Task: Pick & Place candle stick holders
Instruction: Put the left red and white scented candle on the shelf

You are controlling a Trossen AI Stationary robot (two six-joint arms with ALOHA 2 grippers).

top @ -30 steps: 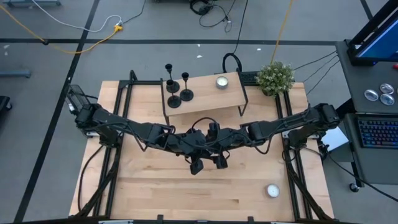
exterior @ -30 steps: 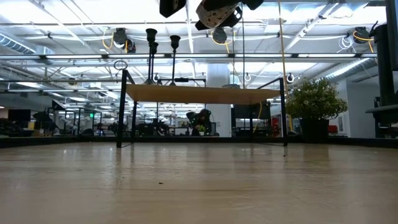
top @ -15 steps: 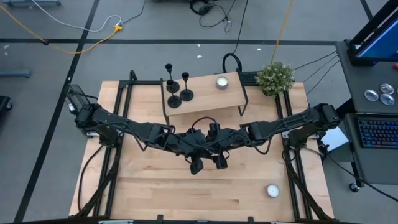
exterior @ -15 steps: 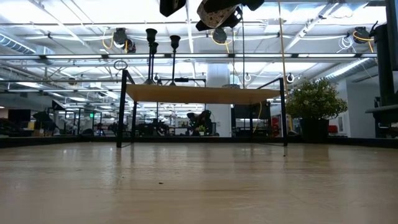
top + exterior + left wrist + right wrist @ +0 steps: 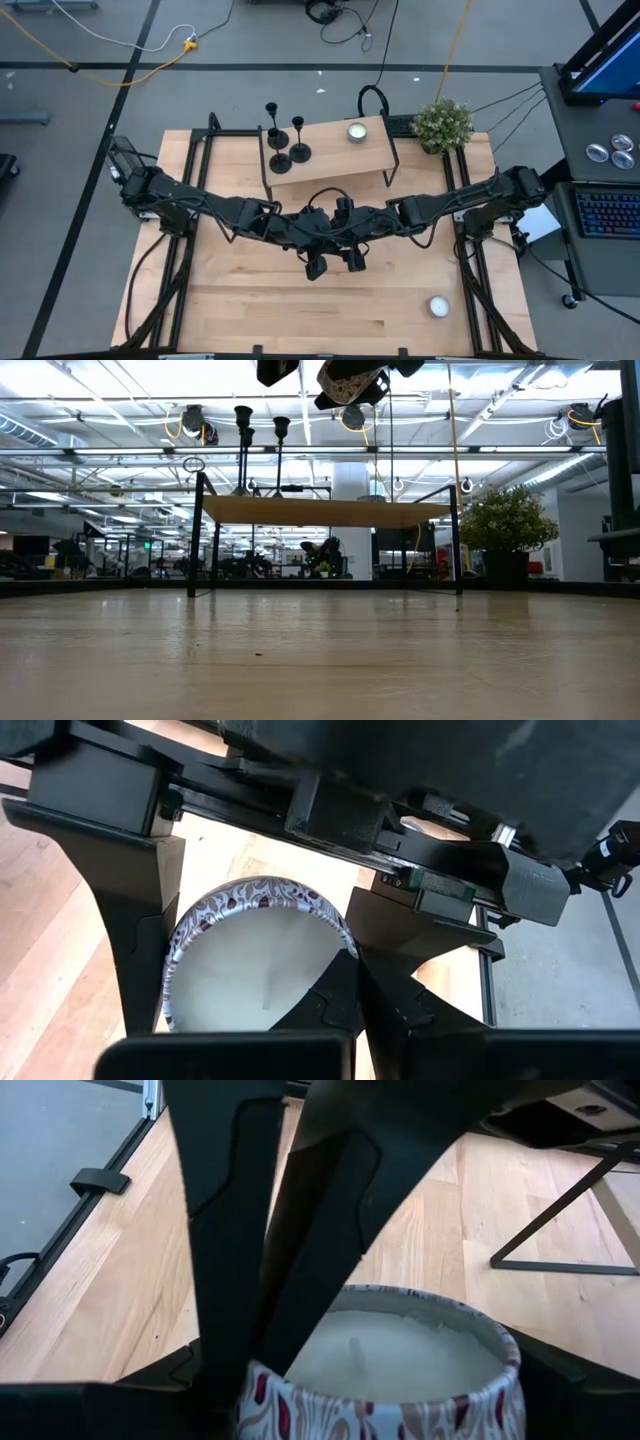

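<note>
Three black candle stick holders stand on their round bases at the left end of a small wooden side table; they also show in the low view. No gripper touches them. My left gripper and right gripper meet above the middle of the main table. The left is shut and the right is closing on one candle in a patterned tin, which also shows in the right wrist view. The grippers hide this candle in the high view. My left gripper pinches the tin's rim, with one finger inside over the wax and one outside. The fingers come from above. The candle is lifted clear of the table, wax up. My right gripper has its two fingers on opposite sides of the tin's wall, one finger on each side, spanning the tin's width. The candle sits upright between them, lifted clear.
A second candle stands on the side table's right part and a third on the main table near its front right. A potted plant stands beside the side table's right end. Black frame rails run along the table's left and right edges.
</note>
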